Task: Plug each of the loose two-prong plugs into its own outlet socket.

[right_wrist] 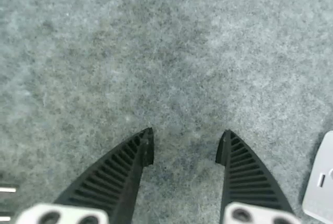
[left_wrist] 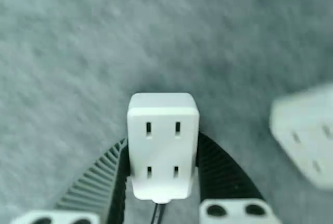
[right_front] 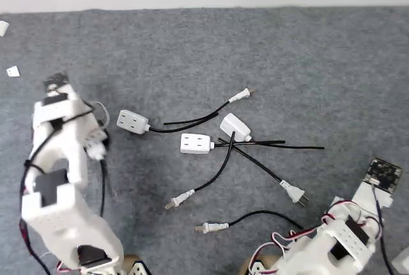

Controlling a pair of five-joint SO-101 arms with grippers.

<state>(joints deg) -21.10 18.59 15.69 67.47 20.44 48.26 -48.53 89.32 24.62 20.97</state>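
L gripper (left_wrist: 162, 143) is clenched on an outlet under the left arm (left_wrist: 163, 125): its fingers (left_wrist: 221, 174) press both long sides, socket face up twd the wrist cam, cord leaving at the near end. In the high view the left outlet sits just beside the front of the left arm (right_front: 61, 160), on the grey worktop (right_front: 287, 51). R gripper (right_wrist: 186, 146) is released, nothing btwn its fingers, hanging over bare worktop; the right arm (right_front: 345, 240) sits at the near right corner. Middle outlet (right_front: 196, 142) lies near centre, w/ the tilted outlet (right_front: 234, 126) just beside it, cords crossing btwn them. All plugs are loose: upper plug (right_front: 241, 96) beyond the outlets, lower-left plug (right_front: 181, 199), right plug (right_front: 294, 192) and bottom plug (right_front: 211, 227) nearer the arms, all well apart from any socket.
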